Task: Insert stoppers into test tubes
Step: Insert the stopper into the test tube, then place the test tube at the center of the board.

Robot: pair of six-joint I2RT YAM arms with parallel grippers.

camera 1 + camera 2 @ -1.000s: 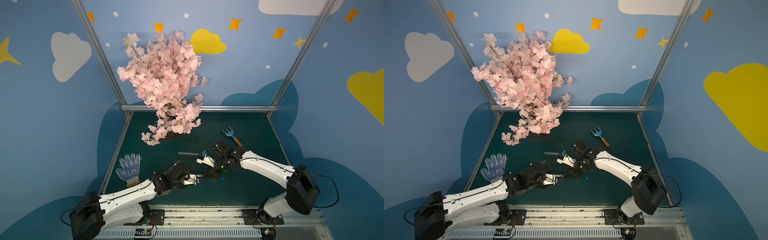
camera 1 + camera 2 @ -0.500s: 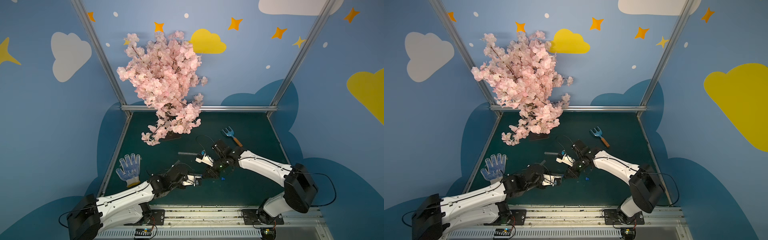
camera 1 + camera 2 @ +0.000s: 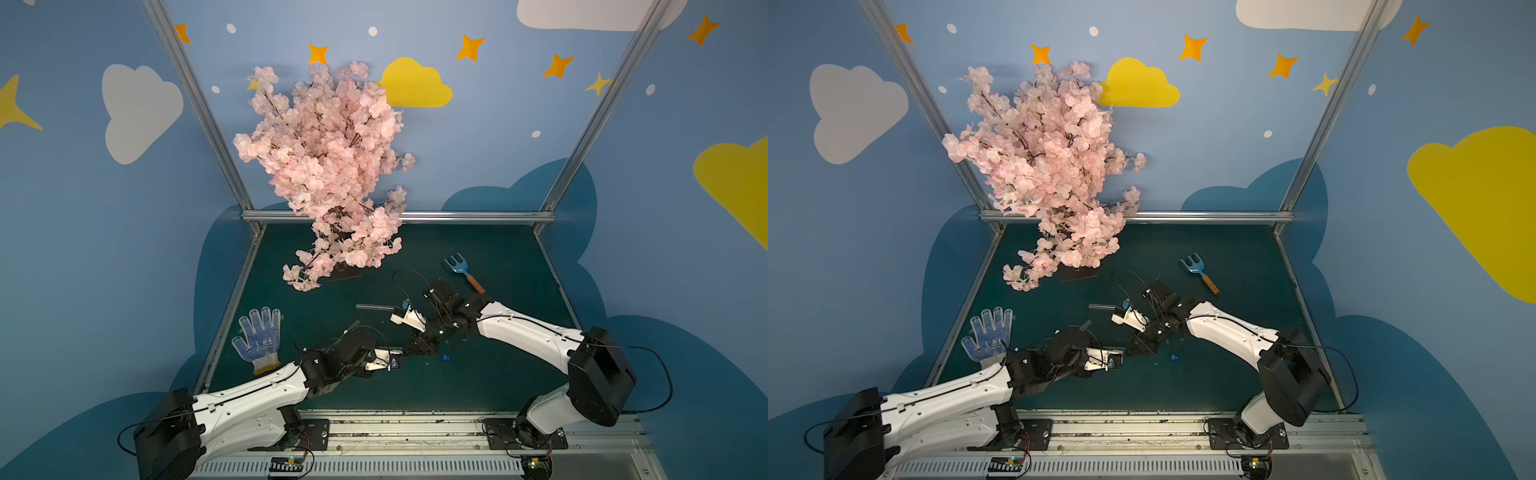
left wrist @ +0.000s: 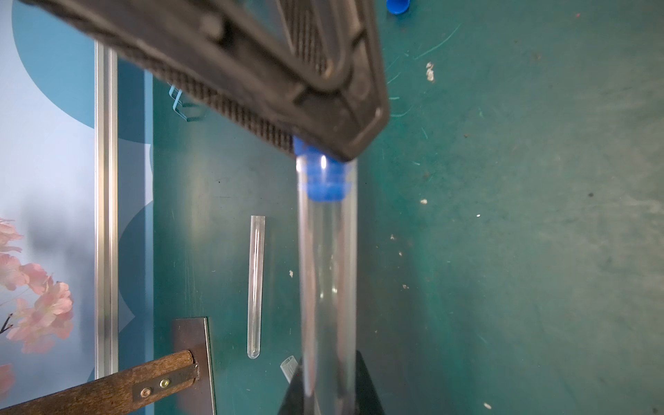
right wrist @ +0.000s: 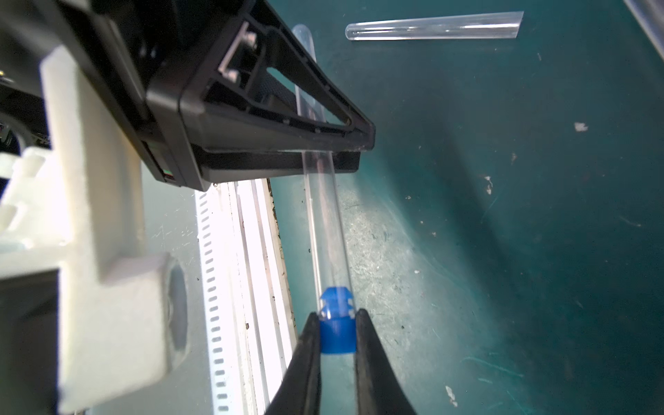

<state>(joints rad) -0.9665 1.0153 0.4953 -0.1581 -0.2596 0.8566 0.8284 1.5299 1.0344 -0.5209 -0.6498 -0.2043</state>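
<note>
1. Left gripper [image 5: 359, 151] is clamped tight on a tube [image 5: 325, 222].
2. Right gripper [image 5: 337, 323] is pinched on a stopper [image 5: 337, 337], and the stopper's narrow end sits inside the tube's mouth.
3. A loose stopper [image 3: 446, 357] lies on the mat [image 3: 498, 374], just beside the right gripper.
4. A spare tube [image 4: 257, 287] lies flat on the mat, apart from both grippers.

A clear, round-ended test tube [image 5: 323, 222] was clamped in the left end effector [image 5: 345, 151]. A bright blue stepped stopper [image 5: 337, 334] sat partway in its mouth, pinched by the right end effector [image 5: 337, 321]. A second tube [image 4: 256, 284] lay flat and unstoppered on the bench [image 4: 503, 251]. A second stopper [image 3: 446, 357] lay loose nearby.
</note>
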